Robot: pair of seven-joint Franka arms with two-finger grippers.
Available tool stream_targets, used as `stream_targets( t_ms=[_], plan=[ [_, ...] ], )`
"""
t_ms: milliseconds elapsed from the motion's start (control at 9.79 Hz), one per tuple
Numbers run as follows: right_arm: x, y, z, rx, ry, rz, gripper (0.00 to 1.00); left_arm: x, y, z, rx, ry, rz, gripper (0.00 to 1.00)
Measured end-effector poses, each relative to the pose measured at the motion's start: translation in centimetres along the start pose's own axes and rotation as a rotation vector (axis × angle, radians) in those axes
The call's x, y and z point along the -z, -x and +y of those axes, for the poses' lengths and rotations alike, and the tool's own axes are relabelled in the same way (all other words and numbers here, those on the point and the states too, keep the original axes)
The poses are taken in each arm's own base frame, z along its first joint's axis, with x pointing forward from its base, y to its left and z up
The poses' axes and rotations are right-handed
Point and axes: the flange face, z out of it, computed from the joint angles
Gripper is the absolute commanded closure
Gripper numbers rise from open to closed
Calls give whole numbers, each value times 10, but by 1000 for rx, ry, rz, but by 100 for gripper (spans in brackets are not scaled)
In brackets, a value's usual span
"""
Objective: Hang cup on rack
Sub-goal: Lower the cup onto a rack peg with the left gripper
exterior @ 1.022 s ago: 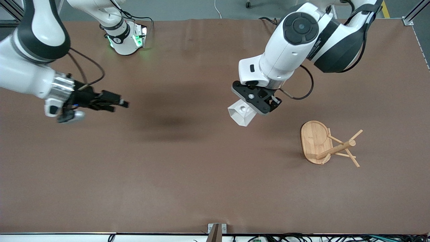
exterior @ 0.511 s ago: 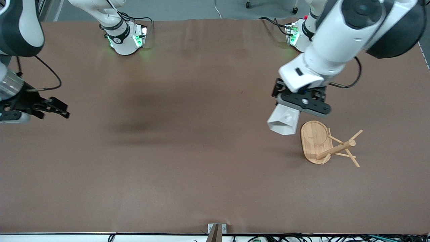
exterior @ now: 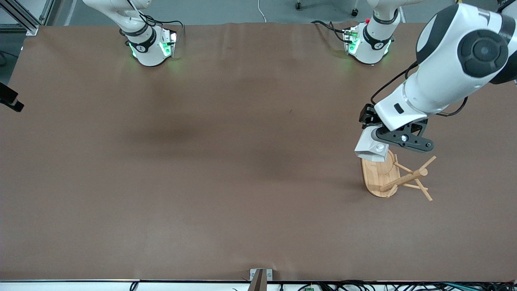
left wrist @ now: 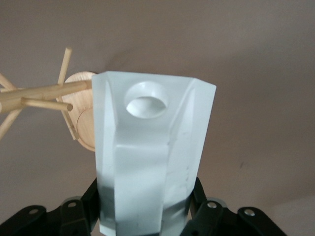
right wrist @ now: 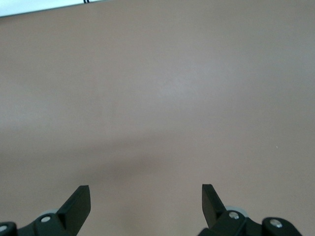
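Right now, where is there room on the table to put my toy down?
Nearly everywhere: the brown table lies bare from the right arm's end up to the rack. The crowded bit is at the rack, toward the left arm's end, where the left gripper holds the cup over its base. The right gripper waits, open, over bare table.

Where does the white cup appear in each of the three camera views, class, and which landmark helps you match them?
Front view: the cup hangs in the left end effector over the rack base's edge.
Left wrist view: the cup fills the centre, its handle hole facing the camera.
Right wrist view: not in it; only bare table and the open right end effector.
Shared landmark: the rack.
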Motion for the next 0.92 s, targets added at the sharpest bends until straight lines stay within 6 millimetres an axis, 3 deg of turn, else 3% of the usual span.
stream_targets(
  t_ms=[204, 409, 613, 920],
  plan=[
    [-6, 1, -1, 1, 2, -35, 0, -35, 9, -29, -3, 26, 21, 95],
    [-9, -1, -1, 0, 2, -40, 0, -68, 20, -41, -18, 39, 36, 95],
    [-8, -2, -2, 1, 2, -28, 0, -85, 24, -47, -47, 98, 42, 95],
    [-8, -2, -3, 3, 2, -26, 0, -110, 28, -74, -66, 184, 67, 95]
  ],
)
